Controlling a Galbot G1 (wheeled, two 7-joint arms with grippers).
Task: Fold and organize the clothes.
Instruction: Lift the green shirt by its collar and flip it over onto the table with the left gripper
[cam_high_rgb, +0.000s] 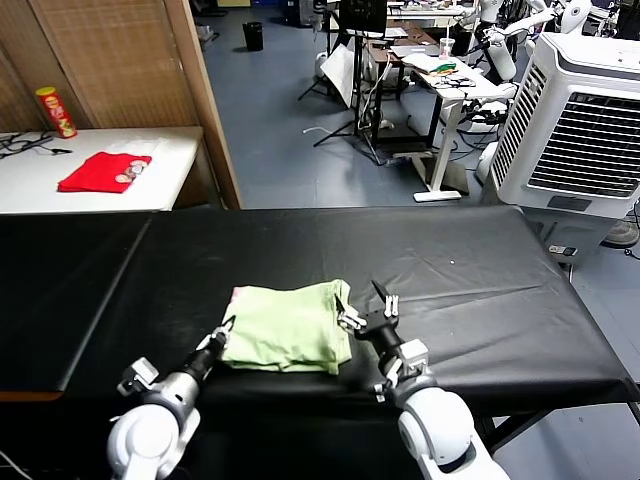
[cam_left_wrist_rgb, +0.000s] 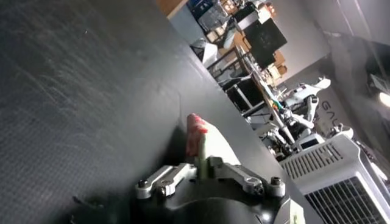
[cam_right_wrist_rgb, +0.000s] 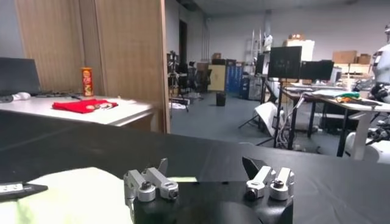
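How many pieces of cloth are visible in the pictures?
2: the green T-shirt, folded on the black table between both grippers, and a red cloth on the white table behind. Others may be hidden.

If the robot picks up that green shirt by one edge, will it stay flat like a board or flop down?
It would probably flop. The T-shirt lies in soft, wrinkled folds on the black table, so the thin cloth looks limp and light. The left gripper is shut on its edge; the right gripper is open beside it. Lifted by one edge, the folds would likely fall open.
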